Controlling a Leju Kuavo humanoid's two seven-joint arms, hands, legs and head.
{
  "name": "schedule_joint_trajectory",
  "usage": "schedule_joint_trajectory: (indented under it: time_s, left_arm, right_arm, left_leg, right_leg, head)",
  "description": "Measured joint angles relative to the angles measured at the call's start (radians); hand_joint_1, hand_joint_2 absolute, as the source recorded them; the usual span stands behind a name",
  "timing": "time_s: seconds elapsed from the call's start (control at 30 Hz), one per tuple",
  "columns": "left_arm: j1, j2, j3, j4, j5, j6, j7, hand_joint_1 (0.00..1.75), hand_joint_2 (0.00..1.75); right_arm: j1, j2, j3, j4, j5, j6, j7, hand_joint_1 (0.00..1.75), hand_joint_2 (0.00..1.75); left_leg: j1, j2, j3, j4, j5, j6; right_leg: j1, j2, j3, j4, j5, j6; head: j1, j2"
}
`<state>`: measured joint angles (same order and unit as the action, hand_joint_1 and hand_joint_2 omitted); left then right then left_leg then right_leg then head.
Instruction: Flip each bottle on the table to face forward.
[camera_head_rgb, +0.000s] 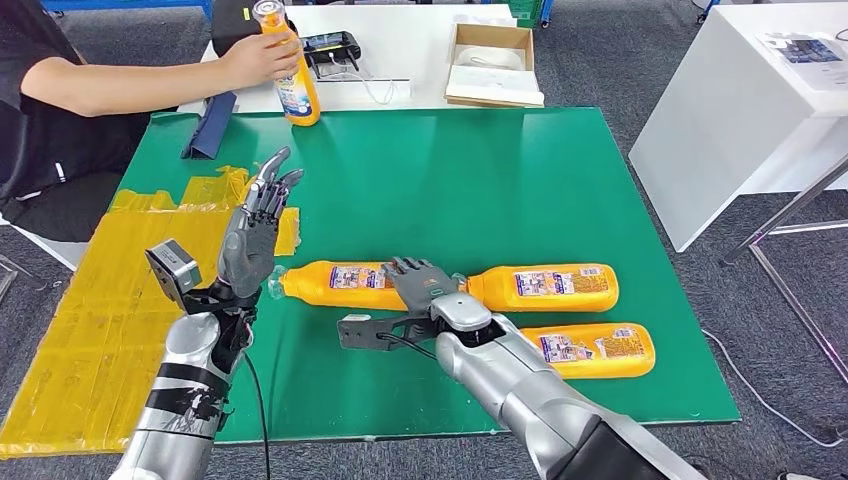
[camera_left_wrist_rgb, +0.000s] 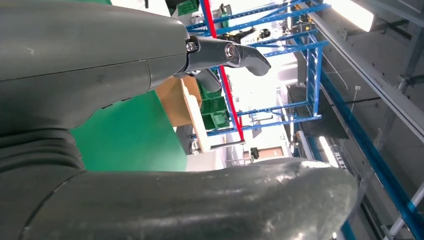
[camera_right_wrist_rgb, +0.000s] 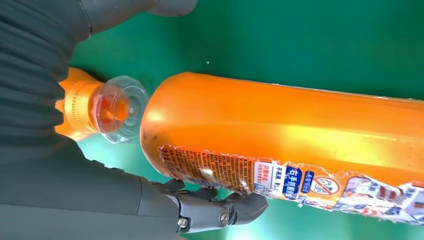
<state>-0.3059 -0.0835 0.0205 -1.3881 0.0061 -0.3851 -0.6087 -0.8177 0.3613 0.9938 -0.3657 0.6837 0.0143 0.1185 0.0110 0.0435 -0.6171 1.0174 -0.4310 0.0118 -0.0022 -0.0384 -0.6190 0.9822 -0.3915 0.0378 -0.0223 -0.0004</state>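
The right hand lies flat across the left bottle, fingers held open over its base, likely to roll its label forward; 2 more bottles lie beside it on the green table; the left hand hovers spread, empty.

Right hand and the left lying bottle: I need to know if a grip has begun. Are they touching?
Touching. In the right wrist view, the right hand's fingers press against the labelled side of the left lying bottle.
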Motion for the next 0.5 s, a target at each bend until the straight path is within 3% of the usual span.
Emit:
schedule_joint_trajectory:
  time_s: [0.23, 0.5]
  left_arm:
    - [0.000, 0.000, 0.009, 0.000, 0.000, 0.001, 0.001, 0.00, 0.00]
    - [0.008, -0.001, 0.010, 0.000, -0.017, -0.004, -0.012, 0.00, 0.00]
  right_arm:
    - [-0.004, 0.000, 0.017, 0.008, -0.020, -0.014, 0.003, 0.00, 1.75]
    - [-0.003, 0.000, 0.018, 0.037, -0.038, -0.091, -0.019, 0.00, 1.75]
  left_leg:
    - [0.000, 0.000, 0.000, 0.000, 0.000, 0.000]
    - [0.000, 0.000, 0.000, 0.000, 0.000, 0.000]
  right_leg:
    - [0.000, 0.000, 0.000, 0.000, 0.000, 0.000]
    - [0.000, 0.000, 0.000, 0.000, 0.000, 0.000]
  head:
    - [0.000, 0.000]
    - [0.000, 0.000]
